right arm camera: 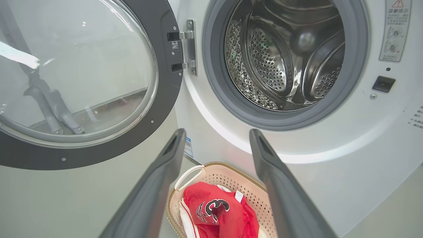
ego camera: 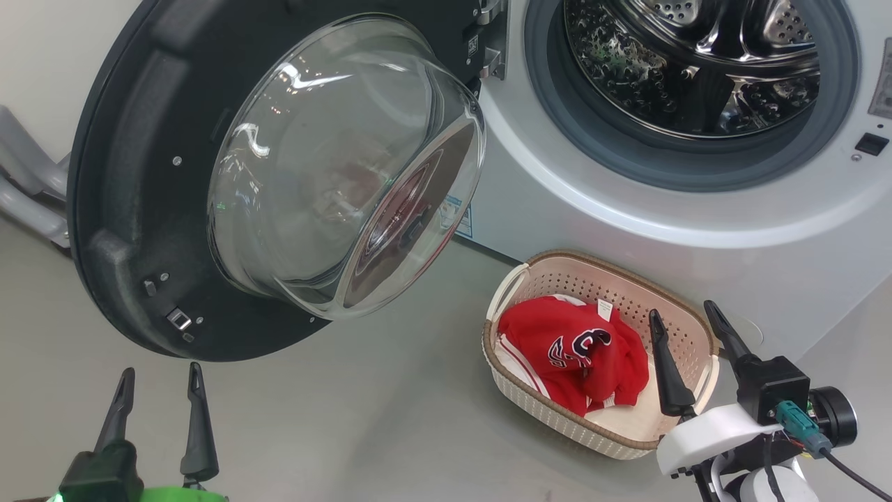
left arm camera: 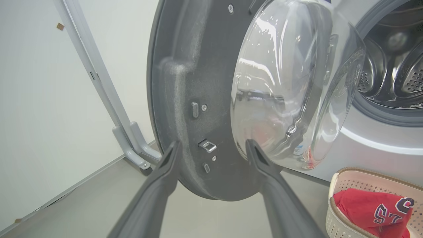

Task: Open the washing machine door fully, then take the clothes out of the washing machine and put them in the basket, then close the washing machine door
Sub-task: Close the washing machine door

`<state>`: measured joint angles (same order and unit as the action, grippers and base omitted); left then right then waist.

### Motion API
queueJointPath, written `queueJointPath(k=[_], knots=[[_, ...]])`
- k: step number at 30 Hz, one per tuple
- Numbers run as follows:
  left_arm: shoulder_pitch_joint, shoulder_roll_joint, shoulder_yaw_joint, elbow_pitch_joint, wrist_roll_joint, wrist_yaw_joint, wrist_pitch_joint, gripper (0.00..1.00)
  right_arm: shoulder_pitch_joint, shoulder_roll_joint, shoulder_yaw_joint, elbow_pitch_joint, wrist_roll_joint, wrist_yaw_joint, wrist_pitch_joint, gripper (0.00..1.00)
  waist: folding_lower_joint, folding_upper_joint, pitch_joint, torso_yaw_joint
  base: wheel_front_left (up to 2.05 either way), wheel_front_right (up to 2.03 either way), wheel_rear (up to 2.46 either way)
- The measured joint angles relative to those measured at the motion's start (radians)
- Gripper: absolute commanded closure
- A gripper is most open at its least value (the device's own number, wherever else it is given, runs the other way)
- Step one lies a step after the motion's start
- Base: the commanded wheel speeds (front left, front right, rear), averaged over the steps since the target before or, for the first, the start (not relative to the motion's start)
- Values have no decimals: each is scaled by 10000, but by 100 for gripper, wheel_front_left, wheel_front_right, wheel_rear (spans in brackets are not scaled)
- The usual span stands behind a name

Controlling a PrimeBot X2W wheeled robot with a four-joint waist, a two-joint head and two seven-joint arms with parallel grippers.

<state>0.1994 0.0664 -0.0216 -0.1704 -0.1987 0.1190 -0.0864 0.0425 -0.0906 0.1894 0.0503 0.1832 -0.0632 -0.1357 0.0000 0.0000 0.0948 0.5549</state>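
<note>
Washing machine door (ego camera: 132, 209) is swung open and is hung at the left of the drum (ego camera: 697, 70) of the washing machine (ego camera: 557, 181). Basket (ego camera: 613, 289) is set on the floor (ego camera: 383, 404) before the machine, below the drum. Jersey (ego camera: 550, 335) is laid inside the basket, toward its left end

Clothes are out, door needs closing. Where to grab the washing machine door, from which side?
Probably the black rim of the washing machine door, at its free edge by the latch, farthest from the hinge for leverage. Come from the robot's left with the left gripper, open fingers straddling the rim. Avoid the glass bowl: bulging, slick.
</note>
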Motion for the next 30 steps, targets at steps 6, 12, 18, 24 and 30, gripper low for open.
queueJointPath(k=[6, 12, 18, 24, 30], knots=[[81, -63, 50, -56, 0, 0, -42, 0, -135, 19, 46, 90, -2, 4, 46, 0, 0, 0, 63, 17, 0, 0, 0], [108, -102, 48, -61, 0, 0, -88, 66, -212, 19, 52, 165, -6, 6, 69, 0, 0, 0, 109, 19, 0, 0, 0], [128, -121, 50, -59, -2, 0, -115, 100, -306, 15, 58, 228, -10, 90, 71, 0, 0, 0, 155, 17, 0, 0, 0], [155, -140, 182, -182, -102, 0, -320, 100, -397, 13, 75, 267, -12, 92, 71, 0, 0, 0, 183, 20, -2, -2, -2], [138, -171, 188, -886, -1047, -2, -748, 100, -468, 2, 96, 322, -12, 94, 71, 0, 0, 0, 198, 29, -17, -17, -17]])
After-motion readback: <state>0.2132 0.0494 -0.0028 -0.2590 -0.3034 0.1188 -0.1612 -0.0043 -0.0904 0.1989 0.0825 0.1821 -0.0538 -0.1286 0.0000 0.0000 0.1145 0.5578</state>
